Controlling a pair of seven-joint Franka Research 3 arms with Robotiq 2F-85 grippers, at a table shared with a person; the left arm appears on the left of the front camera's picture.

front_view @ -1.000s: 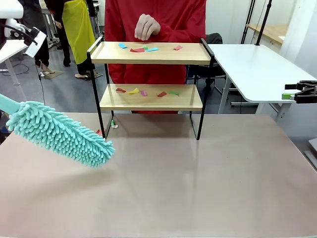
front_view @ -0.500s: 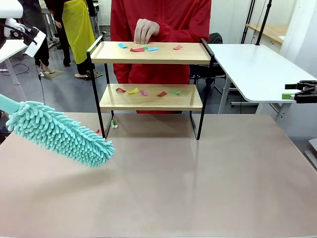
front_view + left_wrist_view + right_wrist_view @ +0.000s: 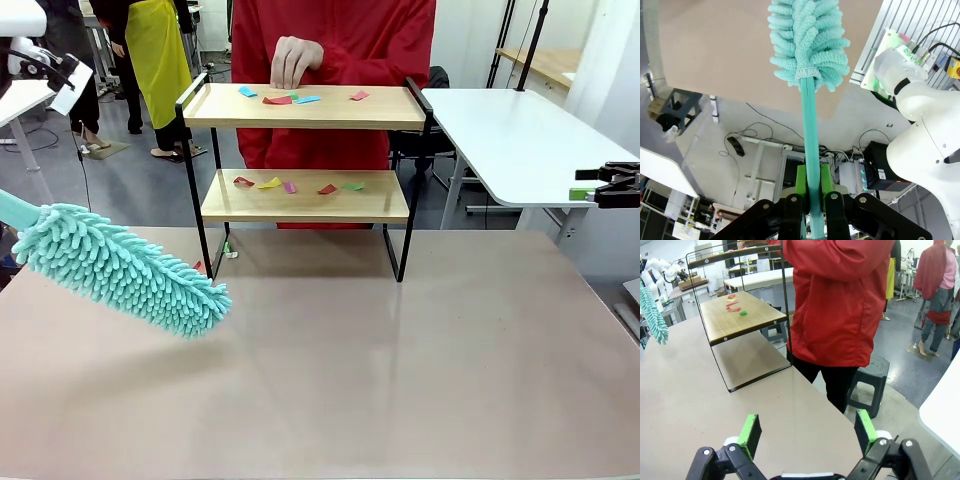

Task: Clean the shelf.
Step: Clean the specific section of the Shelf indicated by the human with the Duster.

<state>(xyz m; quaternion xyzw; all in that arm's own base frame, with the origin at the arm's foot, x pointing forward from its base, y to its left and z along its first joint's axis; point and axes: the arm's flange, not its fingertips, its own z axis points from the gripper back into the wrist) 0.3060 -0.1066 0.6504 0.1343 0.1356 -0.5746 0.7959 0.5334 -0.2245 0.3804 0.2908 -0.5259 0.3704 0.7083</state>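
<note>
On the tabletop (image 3: 400,380), the shelf (image 3: 320,120) is set at the far middle. A teal duster (image 3: 120,268) is held over the left side, its handle clamped by the left end effector (image 3: 812,179). The right end effector (image 3: 807,429) is spread open. Coloured scraps (image 3: 290,186) are scattered on both boards.

Shelf (image 3: 380,108) light wood, black frame; duster (image 3: 120,268) teal; scraps (image 3: 277,100) red, blue, yellow, green; jacket (image 3: 340,40) red

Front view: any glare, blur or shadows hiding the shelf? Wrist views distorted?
Front view: sharp and evenly lit, faint sheen on the table below the shelf, only a soft shadow under the duster. Left wrist view: duster handle crisp, no blur. Right wrist view: wide-angle, the shelf's uprights lean, otherwise sharp.
</note>
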